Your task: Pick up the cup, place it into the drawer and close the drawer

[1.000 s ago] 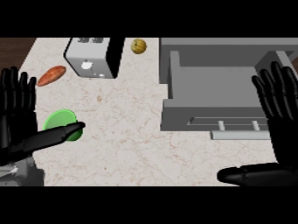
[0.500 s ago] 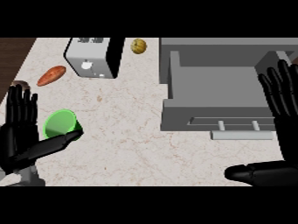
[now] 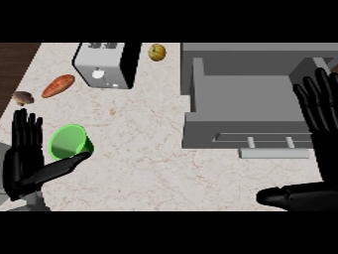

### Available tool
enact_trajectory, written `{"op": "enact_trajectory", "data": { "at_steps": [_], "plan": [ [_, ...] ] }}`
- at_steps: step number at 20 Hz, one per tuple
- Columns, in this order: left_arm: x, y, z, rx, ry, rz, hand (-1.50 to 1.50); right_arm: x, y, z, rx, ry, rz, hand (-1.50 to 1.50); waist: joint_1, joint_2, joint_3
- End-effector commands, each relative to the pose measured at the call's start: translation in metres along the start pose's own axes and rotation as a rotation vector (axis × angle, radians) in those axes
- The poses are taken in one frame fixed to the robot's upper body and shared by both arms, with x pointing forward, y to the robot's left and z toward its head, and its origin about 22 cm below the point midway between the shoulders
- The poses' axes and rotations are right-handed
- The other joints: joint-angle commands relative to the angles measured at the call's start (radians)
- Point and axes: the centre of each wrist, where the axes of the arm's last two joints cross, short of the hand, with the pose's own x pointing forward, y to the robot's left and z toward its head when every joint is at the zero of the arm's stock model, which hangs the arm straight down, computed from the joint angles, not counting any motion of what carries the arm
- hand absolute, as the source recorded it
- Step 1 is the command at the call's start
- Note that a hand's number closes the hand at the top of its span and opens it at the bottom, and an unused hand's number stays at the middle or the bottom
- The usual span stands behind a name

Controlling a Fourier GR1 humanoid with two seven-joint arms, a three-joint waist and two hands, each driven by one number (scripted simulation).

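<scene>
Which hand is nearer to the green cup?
Left. The left hand sits right beside the green cup, thumb under it; the right hand is far across, by the open drawer.

1. Light is even and fairly bright across the pale table (image 3: 149, 149), with no glare.
2. Shadows are faint; the toaster (image 3: 107, 64) shows one dark side facing right.
3. The open drawer (image 3: 252, 99) is shaded in flat greys, darker along its inner walls.
4. Both black robot hands read as near-featureless dark shapes.
5. Edges stay straight, without visible bending.
</scene>
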Motion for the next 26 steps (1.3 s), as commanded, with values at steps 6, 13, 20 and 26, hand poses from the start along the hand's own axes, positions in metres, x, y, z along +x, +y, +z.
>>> {"op": "enact_trajectory", "data": {
  "at_steps": [6,13,20,26],
  "plan": [
    [-0.035,0.028,0.011,-0.009,0.037,-0.012,-1.5,-0.006,-0.01,0.009,0.031,-0.01,-0.004,-1.5,0.0,0.0,0.0],
    [-0.069,0.012,0.0,0.019,0.055,0.006,-1.5,0.018,0.003,-0.003,0.019,0.0,-0.011,-1.5,-0.003,0.0,0.0],
    [-0.079,0.034,0.008,0.042,0.05,0.0,-1.5,0.0,0.002,-0.01,0.019,0.019,0.019,-1.5,0.001,0.0,0.0],
    [-0.089,0.05,-0.012,0.05,0.046,-0.005,-1.5,0.006,0.005,-0.013,0.034,0.002,0.008,-1.5,-0.001,0.001,0.0]
  ]
}}
